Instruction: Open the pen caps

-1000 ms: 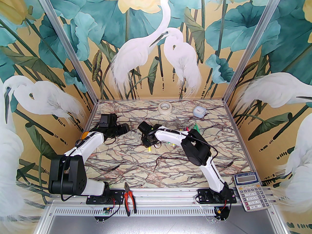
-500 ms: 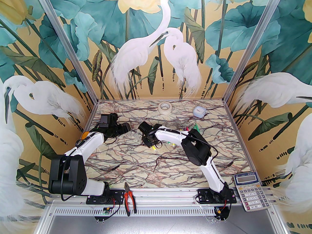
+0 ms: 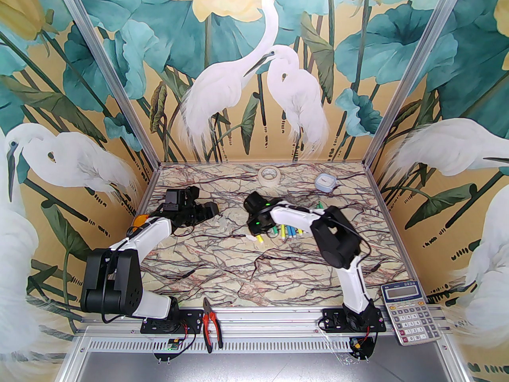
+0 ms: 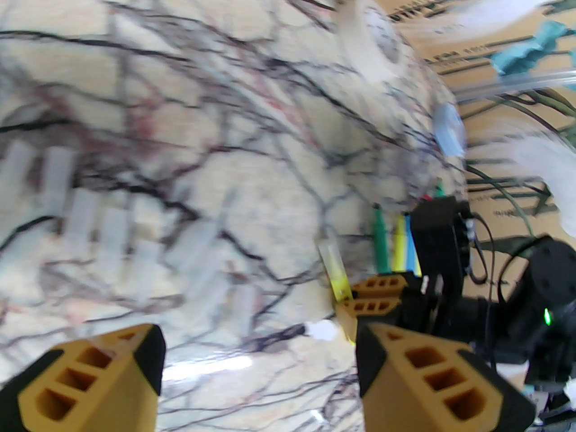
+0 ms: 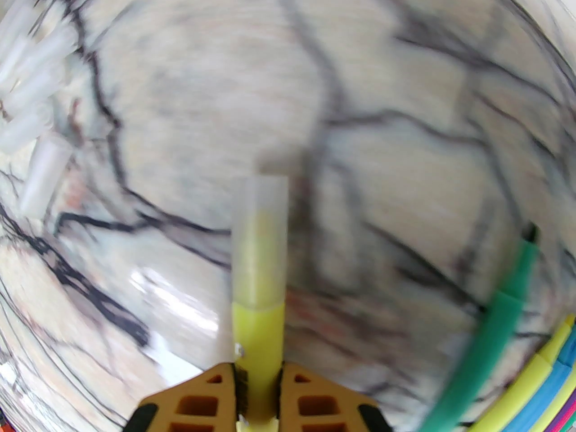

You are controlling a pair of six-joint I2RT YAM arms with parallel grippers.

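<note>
Pen cap (image 5: 260,236): a pale, translucent tube fitted over the tip of a yellow marker (image 5: 258,331), whose yellow tip is seen dimly through it. The marker is clamped by its body between the narrow-set fingers of the right gripper (image 5: 257,376), near the middle of the marbled table (image 5: 405,83), with the capped end pointed away from the wrist. From the left wrist the same cap (image 4: 332,259) is seen tilted, projecting past the right gripper's fingers. Loose caps (image 4: 112,236), milky and of like shape, are laid in a rough cluster on the table to the left of the held marker; they are seen again at the left edge of the right wrist view (image 5: 31,83). A green marker (image 5: 508,313), uncapped with its dark tip bared, is laid beside further yellow and blue markers (image 3: 290,231) just right of the gripper. The left gripper (image 4: 258,362) is held wide, nothing between its fingers, near the loose caps. Print on the tape roll (image 4: 373,47) is blurred and cannot be read; lettering on the calculator (image 3: 409,312) is too small to be read.
</note>
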